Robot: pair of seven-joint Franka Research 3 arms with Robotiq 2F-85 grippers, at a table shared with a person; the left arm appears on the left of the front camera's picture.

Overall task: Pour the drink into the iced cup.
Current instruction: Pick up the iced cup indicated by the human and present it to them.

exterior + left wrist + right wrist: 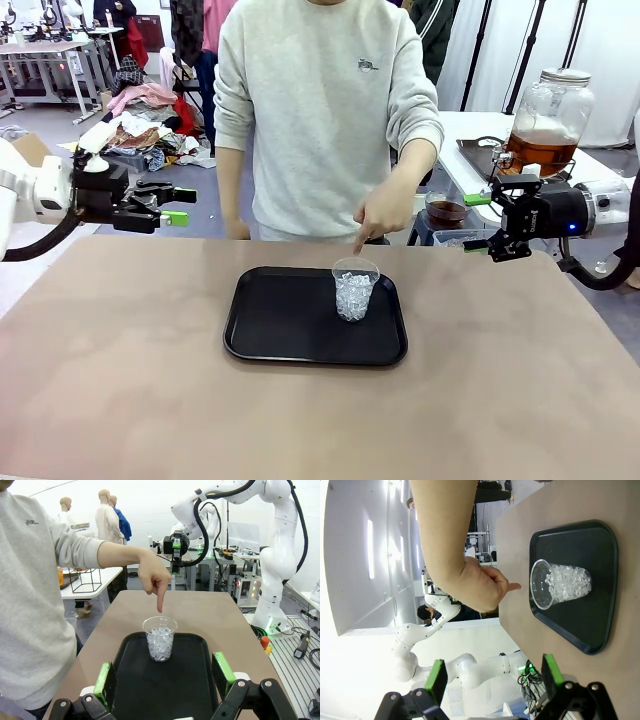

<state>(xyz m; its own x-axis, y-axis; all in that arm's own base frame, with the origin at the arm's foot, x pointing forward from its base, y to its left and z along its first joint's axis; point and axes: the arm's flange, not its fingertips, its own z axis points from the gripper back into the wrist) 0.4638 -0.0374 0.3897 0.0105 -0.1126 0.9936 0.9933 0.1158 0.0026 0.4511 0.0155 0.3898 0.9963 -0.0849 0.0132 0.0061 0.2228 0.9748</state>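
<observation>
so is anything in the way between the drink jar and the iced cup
Yes: the person's hand hangs just over the far rim of the iced cup, forefinger pointing down at it. Nothing else visible is over it. The drink jar stands beyond the right gripper.

A black tray (285,320) lies near the middle of the brown table (110,380).

We find the tray (280,320) mid-table, with the iced cup (355,290) standing on its far right part. The person's hand (378,215) hangs just behind the tray, over the cup. The left gripper (178,205) sits well left of the tray and the right gripper (478,223) well right, with the drink (540,152) in its jar (548,105) farther right and behind.
</observation>
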